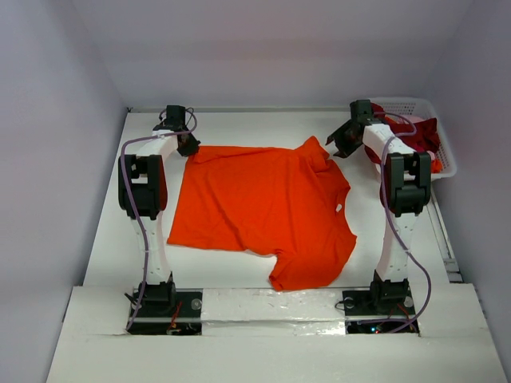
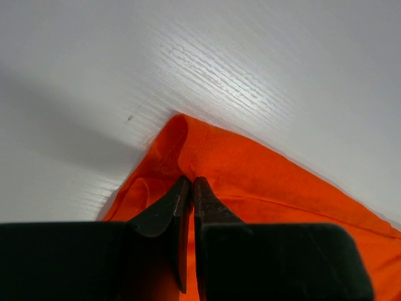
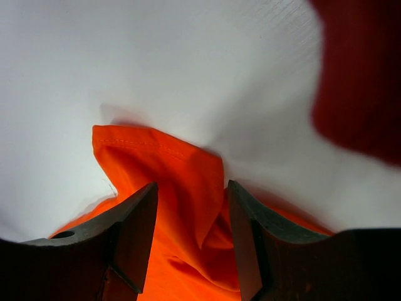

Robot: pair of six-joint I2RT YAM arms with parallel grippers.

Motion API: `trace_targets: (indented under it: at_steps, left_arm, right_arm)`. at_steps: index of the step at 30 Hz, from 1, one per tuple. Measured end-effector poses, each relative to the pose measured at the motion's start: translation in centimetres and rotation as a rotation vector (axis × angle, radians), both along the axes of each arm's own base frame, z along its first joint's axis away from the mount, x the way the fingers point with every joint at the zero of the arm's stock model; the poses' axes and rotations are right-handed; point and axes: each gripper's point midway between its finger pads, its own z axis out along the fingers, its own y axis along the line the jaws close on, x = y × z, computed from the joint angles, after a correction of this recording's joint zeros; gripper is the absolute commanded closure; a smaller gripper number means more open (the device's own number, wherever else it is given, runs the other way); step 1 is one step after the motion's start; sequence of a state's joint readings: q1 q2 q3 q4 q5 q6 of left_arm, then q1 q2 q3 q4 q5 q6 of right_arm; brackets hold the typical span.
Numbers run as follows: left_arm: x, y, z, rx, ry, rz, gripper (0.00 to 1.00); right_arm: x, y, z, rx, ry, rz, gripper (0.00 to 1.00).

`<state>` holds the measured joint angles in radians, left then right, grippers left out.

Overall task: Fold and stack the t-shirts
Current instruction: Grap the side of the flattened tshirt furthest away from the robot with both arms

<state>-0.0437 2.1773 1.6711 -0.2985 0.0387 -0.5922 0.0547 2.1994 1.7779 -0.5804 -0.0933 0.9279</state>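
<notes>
Nearest the lens, the left gripper (image 2: 190,183) was seen with its two dark fingers pressed together. A corner of the orange t-shirt (image 1: 263,207) was pinched between them. Loose cloth was bunched to the left of the fingers, and a folded tip jutted out just ahead of them onto the bare table (image 1: 104,231).

The right gripper (image 3: 191,207) was found with its jaws roughly half apart. A raised ridge of the shirt's sleeve was just ahead of the empty fingers, not yet between them. The sleeve's stitched hem was stretched out ahead of that hand and to its left.

From above, the shirt was seen spread over the middle of the table, on the near side of both hands. It lay mostly flat, with a few wrinkles. Its white neck label (image 1: 339,209) lay on the right hand's side, and the other sleeve trailed back towards the arm bases. Just to the right of the right gripper, a dark red t-shirt (image 1: 421,136) was heaped in the white basket (image 1: 447,169).

The step in hand was judged to be the laying out of the first shirt, or the start of its first fold, with the far edge taken only at the left end. No folding or stacking was judged done yet. The next move was thought to call for a sure grip on the sleeve by the right hand. After that, both hands would need to travel together so that the edge between them was kept taut and the cloth laid down without creases.
</notes>
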Motion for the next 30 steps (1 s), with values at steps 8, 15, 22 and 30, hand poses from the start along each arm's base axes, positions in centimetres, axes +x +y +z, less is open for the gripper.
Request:
trace_targets:
  at_steps: [8,15,22,30]
  left_arm:
    - [0.0,0.0,0.0,-0.002,0.001,-0.002,1.0]
    - [0.0,-0.1,0.7,-0.003,-0.009,-0.002,1.0]
    - [0.0,-0.1,1.5,-0.006,-0.024,-0.004,1.0]
    - [0.1,0.0,1.7,-0.006,-0.028,-0.002,1.0]
  right_arm:
    - [0.1,0.6,0.2,0.033,-0.006,0.008,0.46]
    - [-0.3,2.8,0.5,0.079,-0.009,0.069,0.46]
    - [-0.7,5.4,1.0,0.051,0.009,0.146,0.45]
    - [-1.3,5.9,0.8,0.048,0.026,0.16,0.46]
